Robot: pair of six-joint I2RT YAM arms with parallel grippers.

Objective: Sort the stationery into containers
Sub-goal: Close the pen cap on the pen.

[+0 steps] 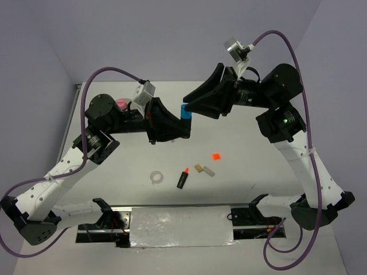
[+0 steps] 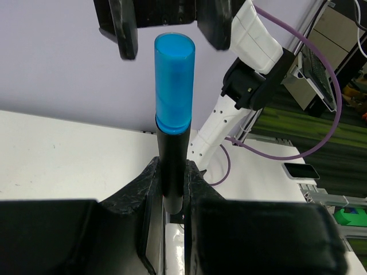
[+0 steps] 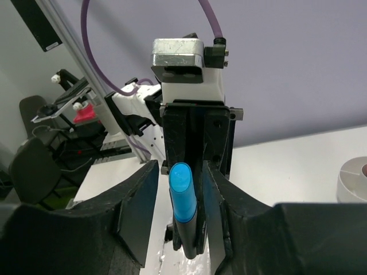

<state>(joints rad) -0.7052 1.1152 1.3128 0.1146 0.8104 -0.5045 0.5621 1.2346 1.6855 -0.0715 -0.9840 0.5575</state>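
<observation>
My left end effector (image 2: 172, 172) is clamped shut on the black barrel of a short black marker with a blue cap (image 2: 174, 86). I hold it in the air above the white worktop (image 1: 246, 172), over the middle of it. The marker's long axis runs straight out of that grip. The cap end sticks clear of my left fingertips and points towards my right end effector (image 3: 178, 200).

The right one is partly open, closing, and grips nothing. Its two fingers (image 3: 137, 197) stand on either side of the blue cap. In the right wrist view the cap sits in the gap closer to one pad than the other, and I see no contact. So the right arm is nearest the free end, and the coming move depends on that straddle. I judge the fingers only need to shut squarely across the cap's width while the left keeps the barrel in line.

Both arms are raised, with the forearms reaching inwards and meeting tip to tip at centre.

The round whitish dish (image 3: 352, 180) shows at the edge of the right wrist view. It stands on the worktop, well apart from the marker.

An orange-capped black marker (image 1: 182, 179), a clear tape ring (image 1: 156, 177) and a small orange square (image 1: 216, 155) lie on the near worktop, unsorted.
</observation>
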